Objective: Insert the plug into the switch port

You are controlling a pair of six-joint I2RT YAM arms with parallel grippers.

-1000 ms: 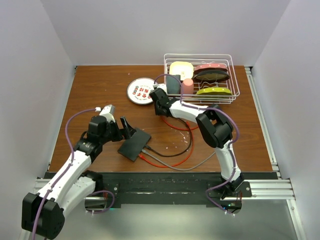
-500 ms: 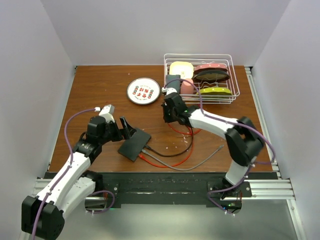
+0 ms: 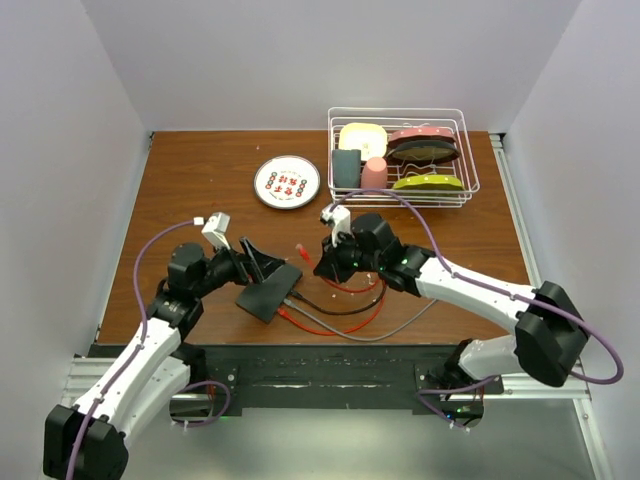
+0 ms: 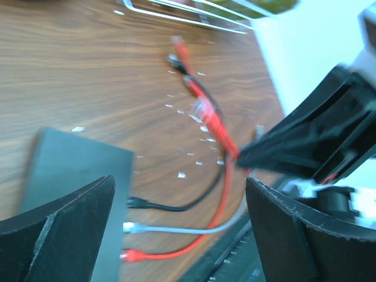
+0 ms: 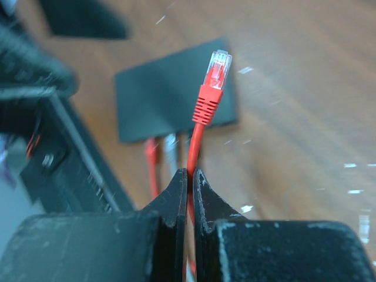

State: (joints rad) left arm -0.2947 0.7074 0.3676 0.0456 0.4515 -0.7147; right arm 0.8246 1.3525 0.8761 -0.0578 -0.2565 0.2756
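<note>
Right fingers (image 5: 174,202) swung left, plug (image 5: 211,88) pointing left

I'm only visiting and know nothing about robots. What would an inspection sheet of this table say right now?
Surface: brown wooden table, with pale specks near the cables.
Job's things: dark-grey switch lying flat; red plug held in the air, not yet in a port.
Clutter: white plate; wire rack holding dishes and a pink cup.
Grippers: right gripper has its fingers shut on the red cable just below the plug; left gripper has its fingers wide apart beside the switch.
Cables: black lead, grey lead and red lead already in the switch.
Surroundings: plain white walls.
</note>
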